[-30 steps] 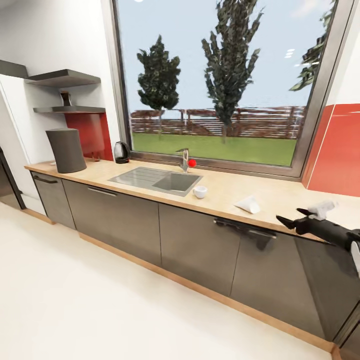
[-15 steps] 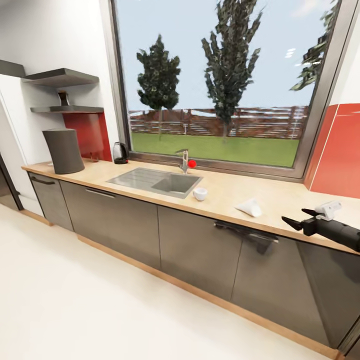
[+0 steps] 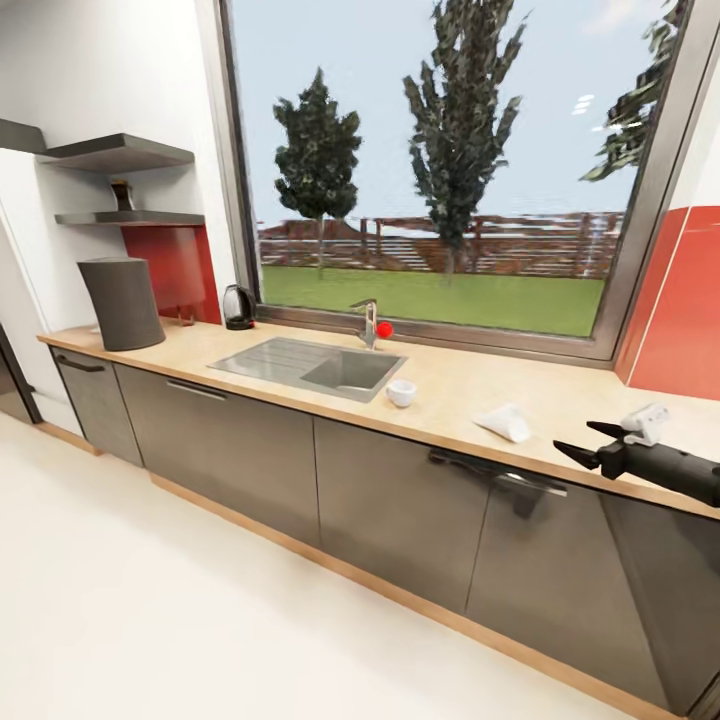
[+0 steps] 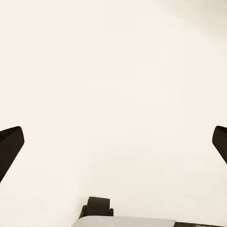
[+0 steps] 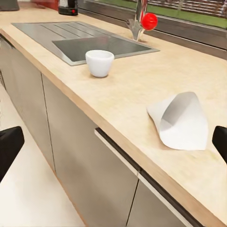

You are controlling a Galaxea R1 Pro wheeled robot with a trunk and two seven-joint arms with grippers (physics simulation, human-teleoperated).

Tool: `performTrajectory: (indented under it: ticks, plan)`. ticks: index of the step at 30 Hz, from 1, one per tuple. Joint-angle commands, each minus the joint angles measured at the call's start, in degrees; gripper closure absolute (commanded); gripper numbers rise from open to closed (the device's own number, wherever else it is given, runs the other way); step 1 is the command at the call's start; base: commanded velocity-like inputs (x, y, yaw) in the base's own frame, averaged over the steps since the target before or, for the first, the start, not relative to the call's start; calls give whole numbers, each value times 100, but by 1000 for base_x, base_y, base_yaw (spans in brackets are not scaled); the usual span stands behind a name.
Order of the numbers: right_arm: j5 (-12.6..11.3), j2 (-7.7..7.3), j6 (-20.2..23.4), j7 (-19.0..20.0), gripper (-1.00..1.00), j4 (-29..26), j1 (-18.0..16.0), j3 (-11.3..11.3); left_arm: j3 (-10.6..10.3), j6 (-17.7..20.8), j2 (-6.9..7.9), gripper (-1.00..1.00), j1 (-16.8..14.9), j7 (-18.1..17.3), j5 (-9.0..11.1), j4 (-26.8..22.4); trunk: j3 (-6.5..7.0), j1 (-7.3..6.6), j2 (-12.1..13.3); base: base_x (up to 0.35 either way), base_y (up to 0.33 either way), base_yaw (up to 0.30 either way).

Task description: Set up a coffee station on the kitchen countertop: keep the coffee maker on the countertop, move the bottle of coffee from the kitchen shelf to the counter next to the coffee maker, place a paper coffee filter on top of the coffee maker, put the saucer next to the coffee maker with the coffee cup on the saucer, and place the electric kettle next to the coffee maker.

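Two black fingers of the right gripper (image 3: pixel 585 443) stand spread wide and hold nothing, poised at the near edge of the kitchen countertop (image 3: pixel 450 385), at the right end of the scene. Just left of them and a little farther back, the paper coffee filter (image 3: pixel 503 422) lies on its side on the wood, apart from the fingertips. Farther left, the coffee cup (image 3: pixel 401 393) stands upright on the counter beside the near right corner of the inset sink (image 3: pixel 310 365), with a tap (image 3: pixel 369 322) bearing a red knob behind the basin. The electric kettle (image 3: pixel 238 306) sits at the far edge by the window frame, left of the sink. The coffee maker (image 3: pixel 122 302) stands at the left end of the counter, below two wall shelves; something small and dark rests on the lower one, the kitchen shelf (image 3: pixel 128 218). In the left wrist view, the left gripper (image 4: pixel 113 142) is spread wide and empty over pale floor (image 4: pixel 113 71)
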Motion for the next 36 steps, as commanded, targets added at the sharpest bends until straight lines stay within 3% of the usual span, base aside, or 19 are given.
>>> performTrajectory:
  ticks: [1,36]
  plan:
    - [2,1,43,32,-100,-2,-5,-7,-11,-8,2,-100,2,4,56,-7,-5,1,-3,42,0,0]
    - [-19,19,42,52,-100,37,49,-16,-8,-6,2,-100,2,4,57,-7,-5,1,-3,76,11,0]
